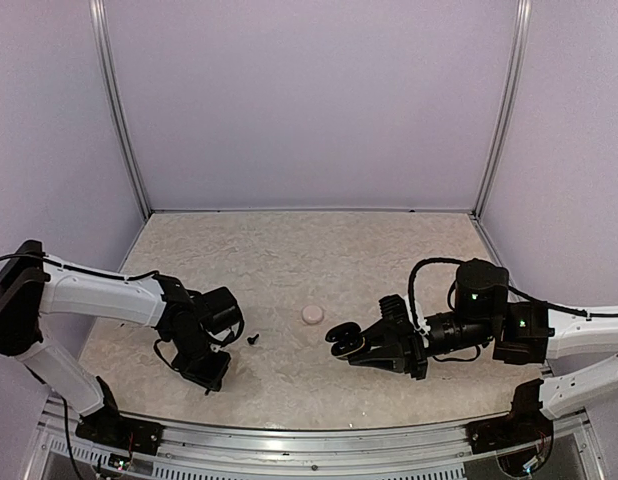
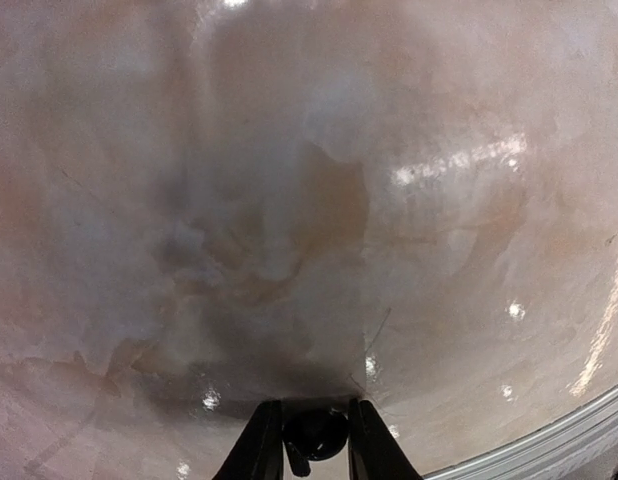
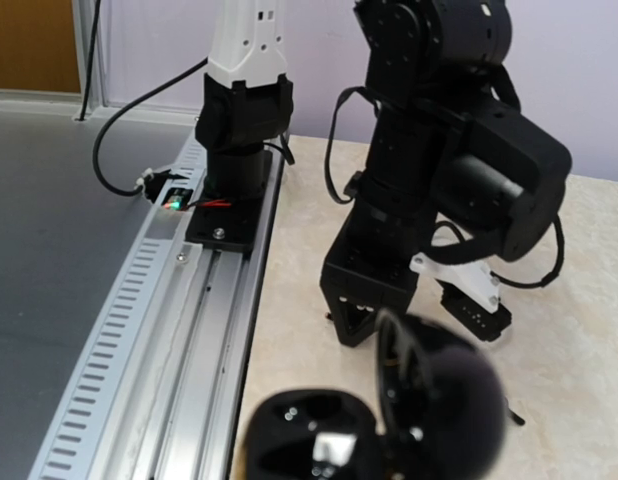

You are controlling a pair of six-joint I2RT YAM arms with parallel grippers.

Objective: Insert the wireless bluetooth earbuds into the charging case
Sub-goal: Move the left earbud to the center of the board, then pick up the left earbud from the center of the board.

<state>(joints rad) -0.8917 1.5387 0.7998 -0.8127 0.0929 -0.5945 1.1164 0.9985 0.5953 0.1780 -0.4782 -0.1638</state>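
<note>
My left gripper points down at the table near the front left. In the left wrist view it is partly open around a small black earbud, just above the tabletop. A second black earbud lies on the table just right of the left gripper. My right gripper is shut on an open black charging case, held above the table's middle. In the right wrist view the case shows its sockets, with its lid upright and blurred.
A small round pinkish-white case lies on the table between the arms, beyond the black case. The metal rail runs along the near edge. The left arm's wrist stands beyond the black case in the right wrist view.
</note>
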